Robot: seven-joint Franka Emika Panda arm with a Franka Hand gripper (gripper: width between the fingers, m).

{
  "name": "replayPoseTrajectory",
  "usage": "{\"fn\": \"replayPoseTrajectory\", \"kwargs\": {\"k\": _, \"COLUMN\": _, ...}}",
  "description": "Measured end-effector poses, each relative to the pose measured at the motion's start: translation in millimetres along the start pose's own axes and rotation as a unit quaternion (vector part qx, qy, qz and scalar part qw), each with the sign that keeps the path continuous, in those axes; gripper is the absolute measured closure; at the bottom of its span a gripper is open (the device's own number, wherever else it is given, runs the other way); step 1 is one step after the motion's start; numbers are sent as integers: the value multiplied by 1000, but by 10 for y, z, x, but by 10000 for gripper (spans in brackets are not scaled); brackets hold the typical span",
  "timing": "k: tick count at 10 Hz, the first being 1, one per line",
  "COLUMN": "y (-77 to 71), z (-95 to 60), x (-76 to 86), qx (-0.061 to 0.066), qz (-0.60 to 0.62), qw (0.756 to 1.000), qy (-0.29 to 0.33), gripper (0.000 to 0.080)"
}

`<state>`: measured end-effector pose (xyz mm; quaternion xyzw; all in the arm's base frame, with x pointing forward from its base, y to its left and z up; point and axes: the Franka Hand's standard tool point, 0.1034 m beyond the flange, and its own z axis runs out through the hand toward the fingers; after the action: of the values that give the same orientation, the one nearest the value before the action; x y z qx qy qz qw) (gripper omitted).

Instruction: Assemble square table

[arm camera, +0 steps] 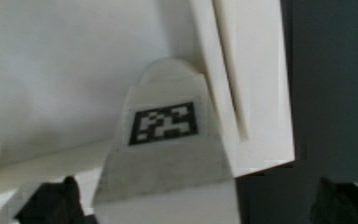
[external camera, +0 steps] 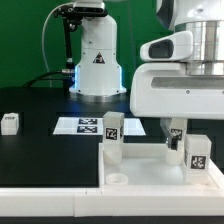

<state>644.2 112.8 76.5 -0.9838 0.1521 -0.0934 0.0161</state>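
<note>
Fingertips (arm camera: 55, 203) of the gripper (arm camera: 194, 205) sit spread apart w/ a tagged white leg (arm camera: 163, 130) between them, not pinched; leg stands by the raised rim of the square tabletop (external camera: 150, 172). Top lies at table front w/ another upright leg (external camera: 112, 136) at its corner. Marker board (external camera: 84, 126) lies just behind; loose leg (external camera: 10, 123) well apart on black mat, exterior view's left.

The square top (external camera: 150, 170) looks like smooth white plastic with a faint sheen. Its peg legs (external camera: 111, 138) share that plastic look and carry matt black-and-white tags (arm camera: 165, 122). The table (external camera: 40, 150) is matt black. The marker board (external camera: 82, 126) looks flat and paper-like.
</note>
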Motion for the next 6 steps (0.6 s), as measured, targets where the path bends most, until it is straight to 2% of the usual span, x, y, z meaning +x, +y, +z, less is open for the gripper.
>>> {"fn": "replayPoseTrajectory", "kwargs": {"k": 2, "y": 8, "z": 5, "x": 1, "qx": 0, "qz": 23, "qw": 1000, "qy": 0, "gripper": 407}}
{"fn": "replayPoseTrajectory", "kwargs": {"k": 3, "y": 28, "z": 17, "x": 10, "qx": -1, "qz": 65, "qw": 998, "qy": 0, "gripper": 407}}
{"fn": "replayPoseTrajectory", "kwargs": {"k": 4, "y": 74, "z": 21, "x": 32, "qx": -4, "qz": 107, "qw": 994, "qy": 1, "gripper": 495}}
{"fn": "replayPoseTrajectory", "kwargs": {"k": 6, "y": 97, "z": 9, "x": 23, "qx": -15, "qz": 162, "qw": 987, "qy": 1, "gripper": 495}}
